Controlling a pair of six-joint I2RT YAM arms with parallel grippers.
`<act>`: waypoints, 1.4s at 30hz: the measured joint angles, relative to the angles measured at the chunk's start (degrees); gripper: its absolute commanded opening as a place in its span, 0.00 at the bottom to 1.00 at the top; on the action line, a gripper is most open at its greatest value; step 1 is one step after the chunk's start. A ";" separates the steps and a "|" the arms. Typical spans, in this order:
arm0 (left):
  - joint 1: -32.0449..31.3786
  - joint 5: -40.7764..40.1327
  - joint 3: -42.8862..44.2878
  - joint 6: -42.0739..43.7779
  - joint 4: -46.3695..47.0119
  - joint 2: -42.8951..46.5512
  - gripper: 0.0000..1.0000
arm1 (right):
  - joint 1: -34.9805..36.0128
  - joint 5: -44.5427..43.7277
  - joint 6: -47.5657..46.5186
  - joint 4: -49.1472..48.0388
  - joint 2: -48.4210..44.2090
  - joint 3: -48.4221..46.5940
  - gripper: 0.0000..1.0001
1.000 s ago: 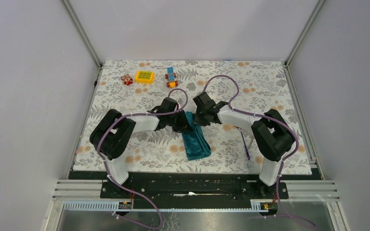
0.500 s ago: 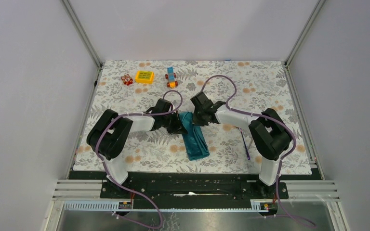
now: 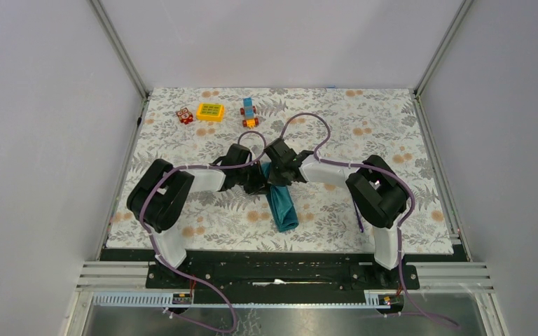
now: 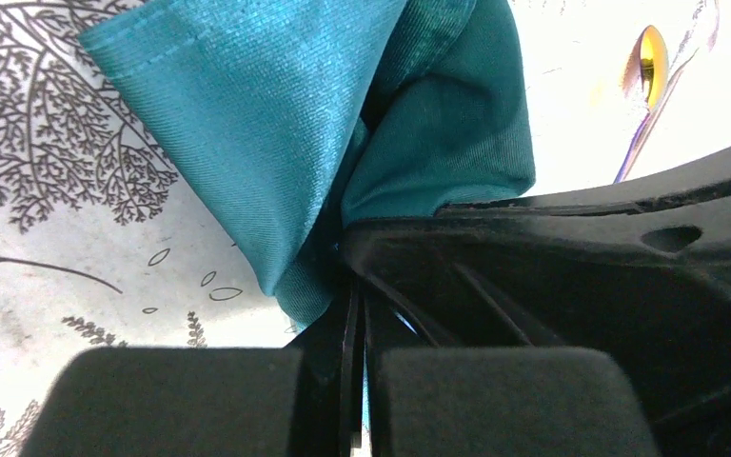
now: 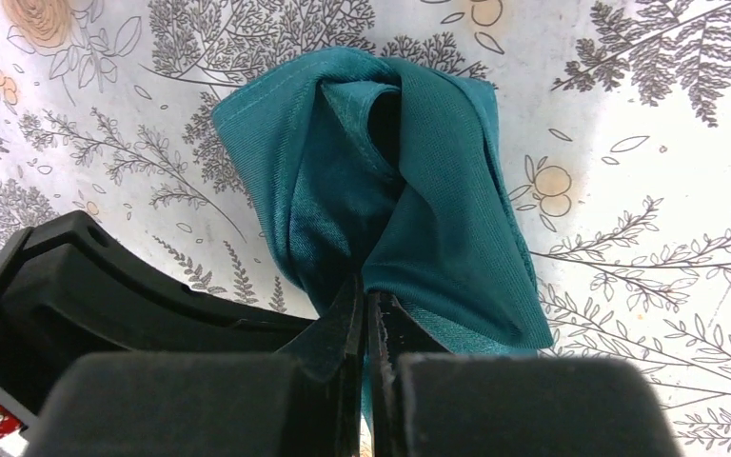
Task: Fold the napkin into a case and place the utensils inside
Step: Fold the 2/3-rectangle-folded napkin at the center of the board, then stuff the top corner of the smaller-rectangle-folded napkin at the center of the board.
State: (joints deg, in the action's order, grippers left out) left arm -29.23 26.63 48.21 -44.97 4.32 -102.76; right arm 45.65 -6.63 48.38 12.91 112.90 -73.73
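Observation:
The teal napkin (image 3: 282, 205) lies as a narrow folded strip in the middle of the mat, its far end bunched up between the two grippers. My left gripper (image 3: 258, 179) is shut on that far end from the left; in the left wrist view cloth (image 4: 343, 124) runs into the shut jaws (image 4: 354, 319). My right gripper (image 3: 275, 172) is shut on the same end from the right, with napkin folds (image 5: 409, 181) rising from its jaws (image 5: 369, 319). A purple-handled utensil (image 3: 359, 221) lies by the right arm's base; its golden head (image 4: 645, 65) shows in the left wrist view.
Toy blocks stand at the back left of the floral mat (image 3: 392, 126): a red-brown one (image 3: 185, 115), a yellow one (image 3: 210, 111) and a blue-and-orange stack (image 3: 249, 112). Frame posts and white walls close in the sides and the back.
My left gripper has closed on the napkin. The right gripper has carried its edge leftward until the two grippers meet, and the napkin strip has become narrower.

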 measured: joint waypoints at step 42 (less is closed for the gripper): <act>-2.40 -3.30 -5.70 -2.84 -0.63 6.47 0.12 | -0.98 7.15 -1.57 -7.10 -1.22 4.31 0.00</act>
State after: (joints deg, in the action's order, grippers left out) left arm -31.64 23.33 42.50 -47.81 3.68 -96.29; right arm 44.66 0.51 46.81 5.80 111.68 -69.43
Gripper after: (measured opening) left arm 0.196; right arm 0.021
